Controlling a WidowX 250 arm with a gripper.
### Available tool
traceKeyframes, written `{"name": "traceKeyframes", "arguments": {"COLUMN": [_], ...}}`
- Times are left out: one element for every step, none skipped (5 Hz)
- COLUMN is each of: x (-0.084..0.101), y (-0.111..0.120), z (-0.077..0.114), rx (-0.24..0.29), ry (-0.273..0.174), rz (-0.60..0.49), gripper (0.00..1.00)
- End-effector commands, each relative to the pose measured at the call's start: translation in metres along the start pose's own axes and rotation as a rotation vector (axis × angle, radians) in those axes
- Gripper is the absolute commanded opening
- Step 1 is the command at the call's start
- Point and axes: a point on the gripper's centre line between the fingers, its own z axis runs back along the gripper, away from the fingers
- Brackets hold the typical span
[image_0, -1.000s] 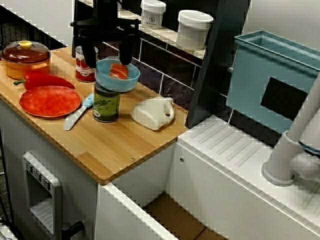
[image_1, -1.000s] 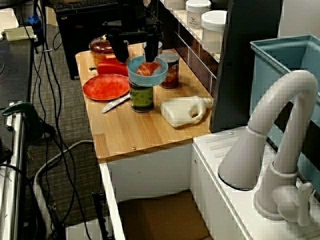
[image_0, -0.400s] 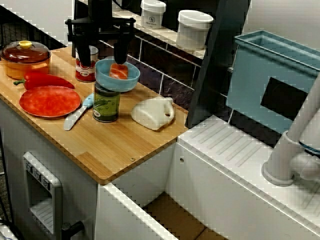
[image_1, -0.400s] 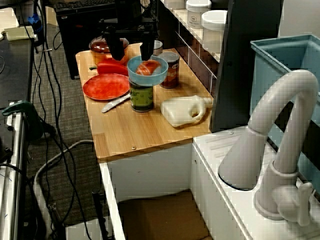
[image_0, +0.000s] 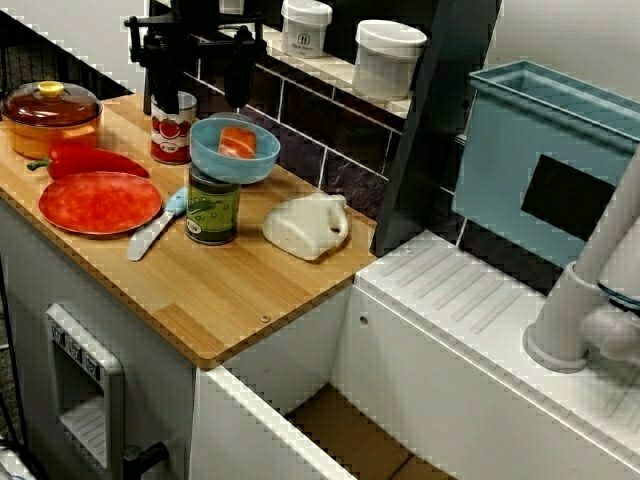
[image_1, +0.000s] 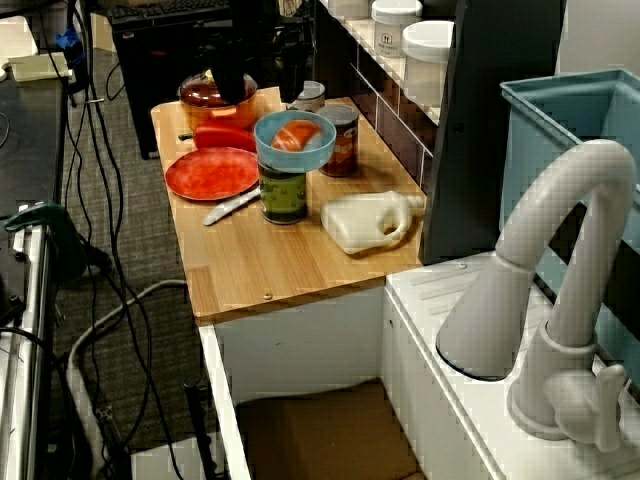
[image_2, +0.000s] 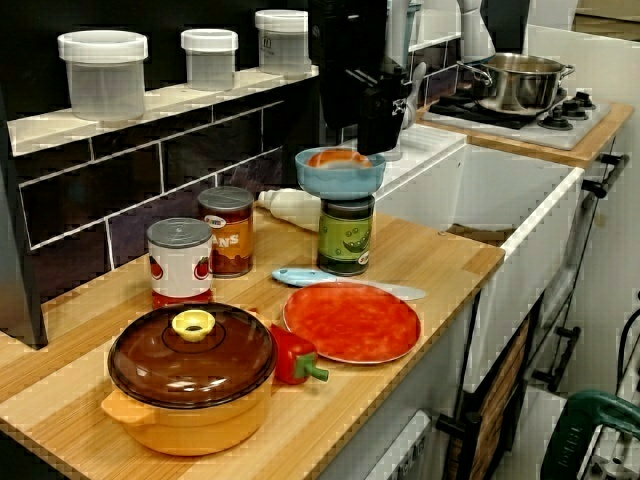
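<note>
In the view from above the sink end, the hand (image_0: 202, 95) hangs with its jaws wide apart and nothing between them, at about 11 o'clock of the blue bowl (image_0: 234, 150). The bowl holds a salmon piece (image_0: 237, 141) and is perched on a green can (image_0: 213, 205), which is narrower than the bowl. That stack looks top-heavy, and a brush from either finger could tip the bowl off. The tomato can (image_0: 172, 128) stands close under one finger and could be clipped by a straight descent.

In the view over the faucet, the hand (image_1: 259, 88) sits at 11 o'clock of the bowl (image_1: 295, 145), clear of its rim. If the bowl slid toward 5 o'clock it would meet the white jug (image_1: 367, 220) lying on the table (image_1: 260, 270).

In the low view from the pot end, the hand (image_2: 378, 140) is just above the bowl (image_2: 340, 172). The knife (image_2: 340, 283) and red plate (image_2: 351, 322) lie at the can's 6 o'clock, where a spill would land.
</note>
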Motion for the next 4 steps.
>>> {"name": "traceKeyframes", "arguments": {"x": [0.009,0.018,0.027,0.036], "y": [0.007,0.024,0.043,0.057], "z": [0.029,0.035,0.038,0.033], "rx": [-0.049,-0.060,-0.070,-0.073], "ry": [-0.028,-0.029,-0.050,-0.063], "rz": [-0.037,-0.057,-0.072,-0.052], "gripper": [1.00,1.00,1.00,1.00]}}
